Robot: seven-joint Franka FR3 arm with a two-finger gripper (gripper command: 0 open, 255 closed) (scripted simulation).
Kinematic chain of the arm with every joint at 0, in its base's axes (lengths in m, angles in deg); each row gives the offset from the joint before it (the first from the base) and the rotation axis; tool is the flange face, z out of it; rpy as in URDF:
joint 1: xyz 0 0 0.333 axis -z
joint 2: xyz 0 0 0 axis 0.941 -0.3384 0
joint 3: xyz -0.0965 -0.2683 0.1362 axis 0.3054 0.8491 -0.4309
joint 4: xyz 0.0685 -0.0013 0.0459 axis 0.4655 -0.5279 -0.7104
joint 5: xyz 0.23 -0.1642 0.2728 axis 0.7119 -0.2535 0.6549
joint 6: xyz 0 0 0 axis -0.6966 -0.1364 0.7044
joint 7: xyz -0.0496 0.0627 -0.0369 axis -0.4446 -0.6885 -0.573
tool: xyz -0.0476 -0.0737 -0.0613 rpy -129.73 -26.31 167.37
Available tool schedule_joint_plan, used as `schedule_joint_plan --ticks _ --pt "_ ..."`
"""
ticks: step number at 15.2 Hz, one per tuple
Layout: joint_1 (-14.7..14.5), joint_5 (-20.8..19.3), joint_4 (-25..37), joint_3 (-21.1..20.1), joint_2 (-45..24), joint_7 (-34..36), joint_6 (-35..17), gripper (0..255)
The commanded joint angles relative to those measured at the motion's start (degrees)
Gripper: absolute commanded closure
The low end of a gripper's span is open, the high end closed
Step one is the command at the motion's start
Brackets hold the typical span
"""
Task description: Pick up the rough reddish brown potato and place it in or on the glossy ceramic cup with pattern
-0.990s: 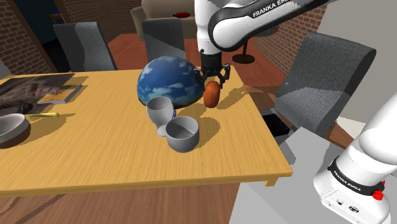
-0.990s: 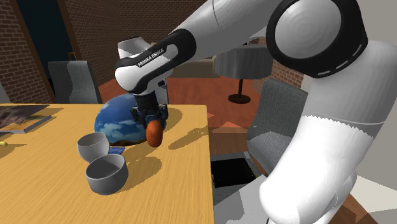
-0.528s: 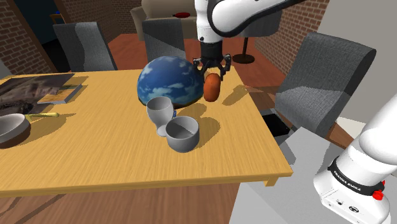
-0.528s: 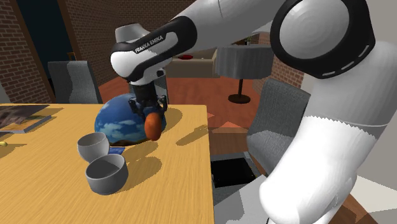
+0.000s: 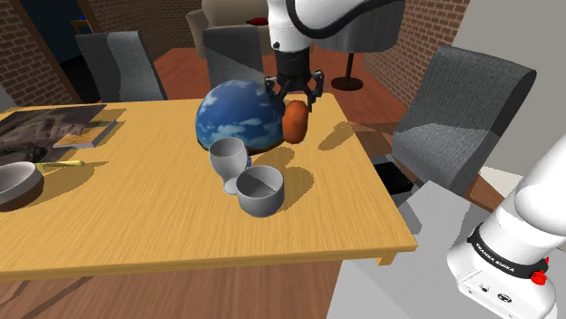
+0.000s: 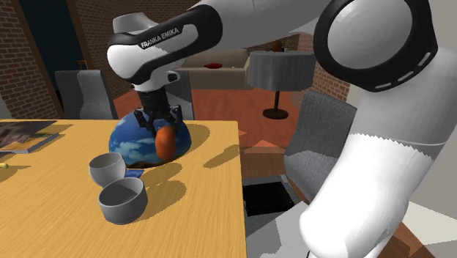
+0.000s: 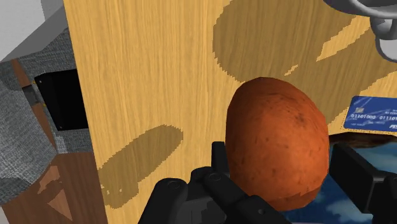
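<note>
The pincer (image 5: 296, 100) is clasping the reddish-brown potato (image 5: 295, 125) and holding it clear of the counter (image 5: 163, 227) beside the blue globe (image 5: 238, 113), so the pickup is looking done, while carrying it over to the stemmed cup (image 5: 228, 156) or the wide cup (image 5: 261, 190), whichever is meant, and releasing it there is remaining.

Bright, even light from above and the shoulder view's left; dark hard-edged shadows fall rightward on the wooden table (image 5: 163, 217), their edges stair-stepped in the wrist view; brick walls (image 5: 23, 63) behind are dimmer
</note>
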Motion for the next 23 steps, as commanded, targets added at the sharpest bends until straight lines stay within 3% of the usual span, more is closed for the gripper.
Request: schedule_joint_plan --ticks 1,14,23 --pt "-1.2 -0.2 0.9 -1.3 -0.5 2.6 0.8 255" --pt "-12.7 -6.8 15.2 -9.8 -12.4 22.3 8.9 255" --pt "-12.4 -7.5 8.8 -9.4 -12.8 23.5 2.3 255"
